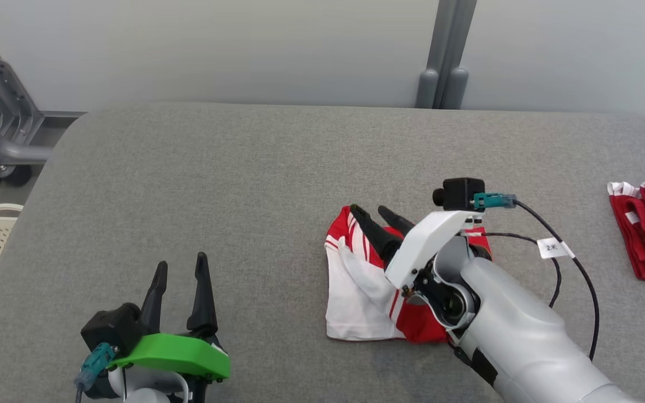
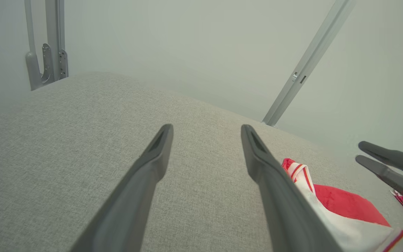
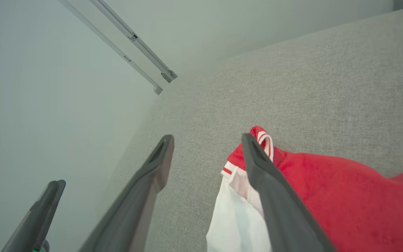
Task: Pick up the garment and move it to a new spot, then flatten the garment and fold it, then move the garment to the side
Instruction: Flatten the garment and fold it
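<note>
Right gripper (image 1: 372,212) spread wide over the red and white garment (image 1: 356,305), nothing gripped, garment laid on the gray table (image 1: 216,184) right of the middle, left gripper (image 1: 181,260) wide open, set well apart

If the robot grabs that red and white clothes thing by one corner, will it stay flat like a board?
Probably not. The garment lies in soft folds and wrinkles, so it would likely droop and dangle. It looks thin, so it is probably light. On the rough grey table, a push would more likely bunch it up than slide it whole.
</note>
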Controlling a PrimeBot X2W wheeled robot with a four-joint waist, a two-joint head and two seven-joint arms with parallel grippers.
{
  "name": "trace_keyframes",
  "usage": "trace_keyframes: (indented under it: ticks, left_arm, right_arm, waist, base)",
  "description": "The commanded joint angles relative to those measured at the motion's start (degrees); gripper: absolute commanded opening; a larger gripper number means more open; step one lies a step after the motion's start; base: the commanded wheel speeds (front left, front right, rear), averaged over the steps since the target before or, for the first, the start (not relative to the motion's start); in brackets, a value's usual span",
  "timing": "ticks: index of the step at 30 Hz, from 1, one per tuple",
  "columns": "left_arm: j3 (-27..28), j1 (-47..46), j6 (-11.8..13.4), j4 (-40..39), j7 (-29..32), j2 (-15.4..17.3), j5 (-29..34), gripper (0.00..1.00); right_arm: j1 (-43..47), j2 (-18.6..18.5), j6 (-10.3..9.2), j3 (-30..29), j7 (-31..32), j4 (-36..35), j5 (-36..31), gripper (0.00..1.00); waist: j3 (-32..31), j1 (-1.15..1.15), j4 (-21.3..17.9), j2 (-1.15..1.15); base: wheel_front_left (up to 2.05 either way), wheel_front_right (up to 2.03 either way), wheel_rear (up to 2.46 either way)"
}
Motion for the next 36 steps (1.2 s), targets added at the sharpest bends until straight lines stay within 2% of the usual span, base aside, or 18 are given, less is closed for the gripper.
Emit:
trace_keyframes:
  ticks: [1, 7, 14, 27, 36]
  left_arm:
    - [0.0, 0.4, 0.4, -0.2, -0.3, 0.3, 0.2, 1.0]
    - [-0.5, 1.0, 0.6, -1.1, -0.3, 0.3, 0.5, 1.0]
    - [-1.0, 1.4, 0.9, -1.9, 0.2, 0.5, 0.6, 1.0]
    - [-1.9, 0.6, 1.0, -2.5, 0.6, 0.8, 0.5, 1.0]
    - [-2.0, -0.2, 1.1, -2.6, 0.6, 0.9, 0.2, 1.0]
  right_arm:
    - [-0.9, -0.2, 0.02, -0.7, -1.4, -0.2, -0.3, 1.0]
    - [-0.8, -1.7, 0.02, -5.1, -6.8, 0.0, -6.3, 1.0]
    - [4.1, -4.5, 0.02, -11.2, -8.7, -2.5, -10.1, 1.0]
    - [13.2, -6.1, 0.02, -20.7, -5.9, -7.4, -17.1, 1.0]
    - [16.1, -4.0, 0.02, -25.2, -3.8, -11.3, -21.0, 1.0]
  waist:
    - [-0.2, 0.0, -0.6, 0.0]
    - [-0.2, 0.0, -2.0, 0.0]
    - [0.1, 0.0, -3.4, 0.0]
    - [1.3, 0.0, -4.3, 0.0]
    - [2.3, 0.0, -3.4, 0.0]
  base:
    - [0.0, 0.0, 0.0]
    - [0.0, 0.0, 0.0]
    - [0.0, 0.0, 0.0]
    - [0.0, 0.0, 0.0]
    - [0.0, 0.0, 0.0]
